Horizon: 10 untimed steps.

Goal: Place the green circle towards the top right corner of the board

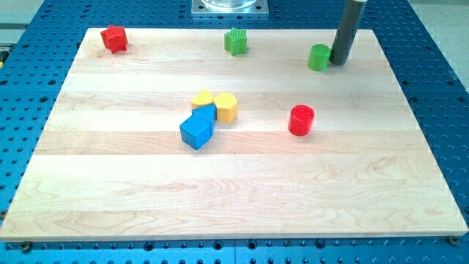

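The counter [242, 191] is light wood with pale stripes. On it sit a green circle [319, 57], a green star [235, 42], a red circle [300, 120], a red star [113, 38], two yellow blocks [226, 107] and blue blocks [198, 130].

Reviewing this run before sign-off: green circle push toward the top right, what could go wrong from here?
1. My tip sits on the view's right of the green circle, apparently touching it. A push from this side would send it left, away from the corner.
2. The green circle is already close to the board's top edge, so an upward shove could slide it off.
3. Rounding the circle, my tip could clip it and nudge it off line.
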Each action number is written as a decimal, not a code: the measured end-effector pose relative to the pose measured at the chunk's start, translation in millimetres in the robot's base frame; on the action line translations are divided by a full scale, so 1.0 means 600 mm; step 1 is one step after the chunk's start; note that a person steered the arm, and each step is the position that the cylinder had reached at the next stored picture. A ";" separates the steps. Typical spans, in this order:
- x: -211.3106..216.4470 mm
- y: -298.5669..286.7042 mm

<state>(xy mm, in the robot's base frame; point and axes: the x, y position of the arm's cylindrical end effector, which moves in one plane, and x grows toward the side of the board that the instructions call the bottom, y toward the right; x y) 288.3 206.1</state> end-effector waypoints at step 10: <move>-0.061 0.061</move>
<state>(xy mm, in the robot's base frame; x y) 251.8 242.6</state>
